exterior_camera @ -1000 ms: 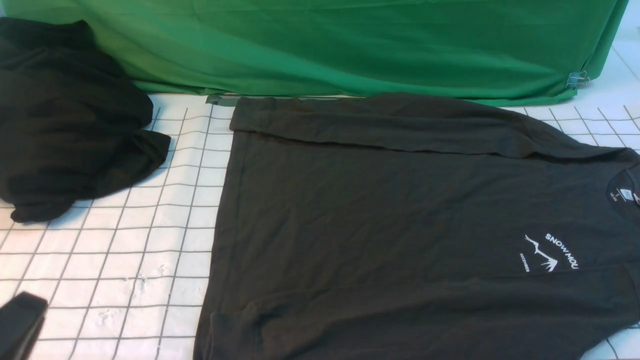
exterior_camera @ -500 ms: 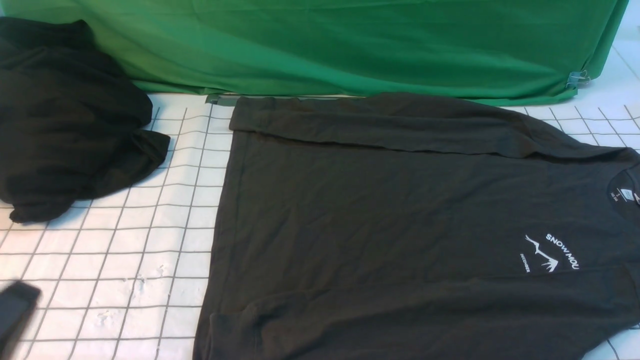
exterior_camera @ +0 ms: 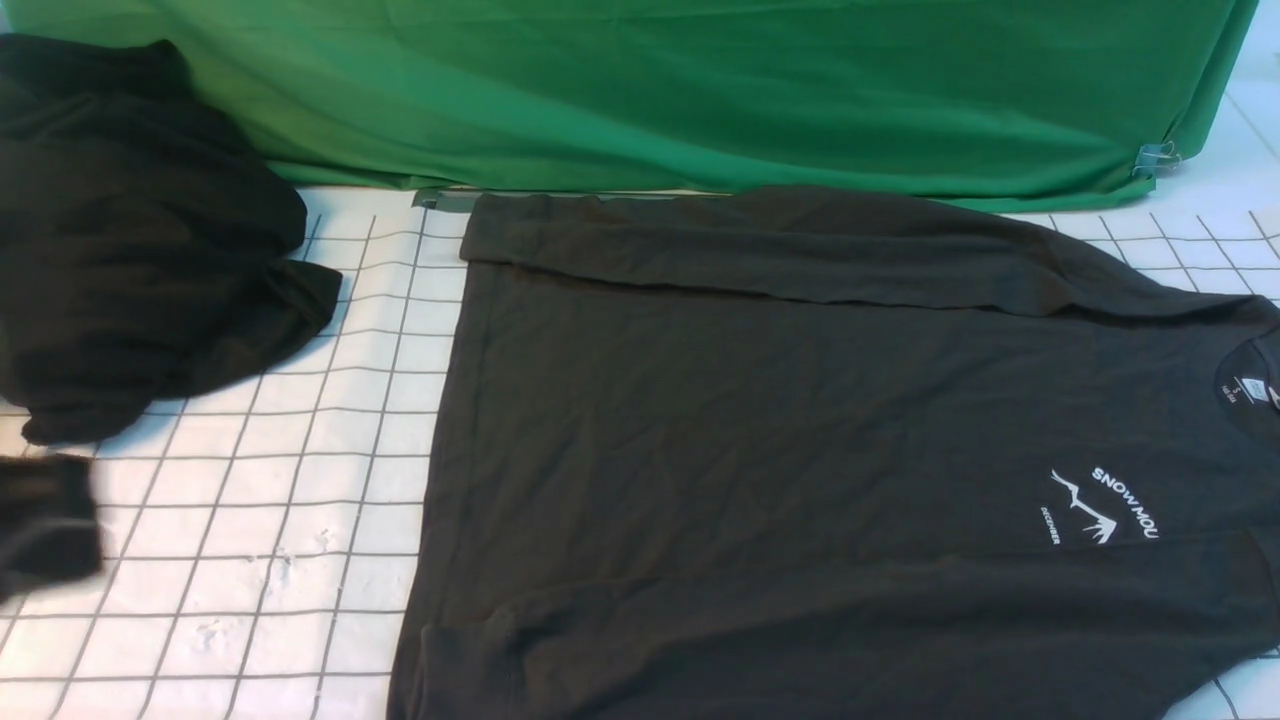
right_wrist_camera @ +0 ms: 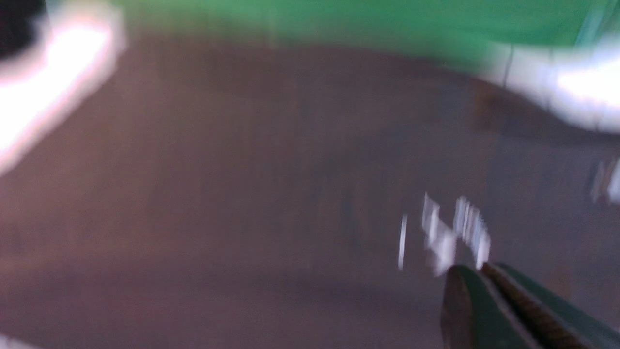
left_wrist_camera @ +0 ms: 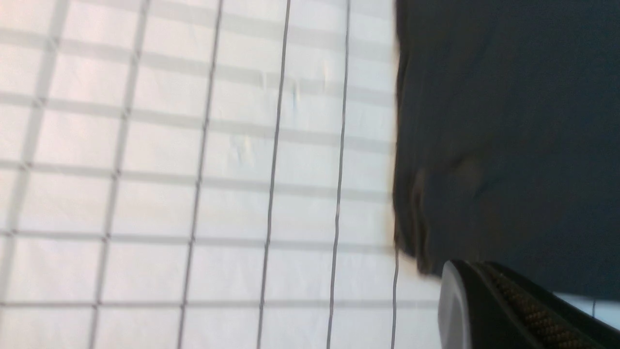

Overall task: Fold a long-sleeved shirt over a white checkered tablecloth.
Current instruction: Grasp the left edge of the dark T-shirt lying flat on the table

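Lying broad and flat across the middle and right of the front view, the large dark charcoal-grey soft knit long-sleeved shirt [exterior_camera: 760, 420] rests on the wide white checkered tablecloth [exterior_camera: 220, 520], which has a thin dark grey grid of small squares. The shirt's hem side faces left and its collar reaches the right edge of the view, where a small white neck label [exterior_camera: 1253, 388] shows inside the neckline. One long dark knit sleeve [exterior_camera: 780, 262] is laid along the far side of the body, its cuff near the far hem corner. The other long dark knit sleeve [exterior_camera: 850, 620] lies along the near side, its cuff end by the near part of the hem. Between the two, close to the collar, sits a small white "SNOW MOU" mountain print [exterior_camera: 1100, 507].

At the far left is a shapeless black heap of soft cloth [exterior_camera: 150, 250], apart from the shirt. Behind everything hangs a plain green fabric backdrop [exterior_camera: 700, 90], with a metal wire clip [exterior_camera: 1157, 158] at its lower right corner.

The left hand [left_wrist_camera: 465, 264] is clenched, with nothing visible in its tips. The right hand [right_wrist_camera: 472, 267] is clenched too; its view is blurred, and whether it touches the shirt I cannot tell.
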Available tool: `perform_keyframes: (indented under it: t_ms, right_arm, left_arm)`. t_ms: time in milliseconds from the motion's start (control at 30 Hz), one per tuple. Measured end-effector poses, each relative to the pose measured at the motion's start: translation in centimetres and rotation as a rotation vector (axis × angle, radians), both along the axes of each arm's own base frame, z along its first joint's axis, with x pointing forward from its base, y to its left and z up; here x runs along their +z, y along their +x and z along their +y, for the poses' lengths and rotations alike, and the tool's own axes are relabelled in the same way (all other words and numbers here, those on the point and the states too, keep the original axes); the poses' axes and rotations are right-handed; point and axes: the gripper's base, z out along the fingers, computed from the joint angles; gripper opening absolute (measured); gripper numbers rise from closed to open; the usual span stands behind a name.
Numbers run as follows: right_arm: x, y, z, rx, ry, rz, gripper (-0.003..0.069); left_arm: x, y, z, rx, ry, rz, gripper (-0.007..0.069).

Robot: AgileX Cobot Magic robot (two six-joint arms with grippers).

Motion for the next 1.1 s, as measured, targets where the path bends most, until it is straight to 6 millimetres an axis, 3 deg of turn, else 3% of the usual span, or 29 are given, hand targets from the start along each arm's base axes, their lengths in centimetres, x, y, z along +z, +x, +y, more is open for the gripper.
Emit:
perform_keyframes:
  t_ms: [167,267,433,700,900,1100]
  right_arm:
    - [-3.7,2.1,0.4,0.059,-0.121,0.381,0.0012]
    - [-5.1,3.0,0.5,0.071,-0.144,0.501,0.0020]
    - [-5.7,3.6,0.6,0.072,-0.150,0.543,0.0029]
    - [-5.5,3.9,0.7,0.069,-0.145,0.526,0.0043]
    - [-5.5,3.9,0.7,0.069,-0.141,0.527,0.0052]
    - [-5.5,3.9,0.7,0.068,-0.139,0.522,0.0067]
  left_arm:
    - [-5.5,3.5,-2.5,-0.182,-0.176,0.277,0.0003]
    - [-7.3,5.1,-4.5,-0.231,-0.163,0.282,0.0020]
    - [-9.6,6.8,-6.9,-0.244,-0.078,0.252,0.0087]
    - [-13.2,8.7,-8.7,-0.256,-0.030,0.265,0.0295]
    - [-15.0,9.7,-8.7,-0.257,0.002,0.253,0.0318]
    - [-15.4,10.3,-8.7,-0.231,0.001,0.212,0.0283]
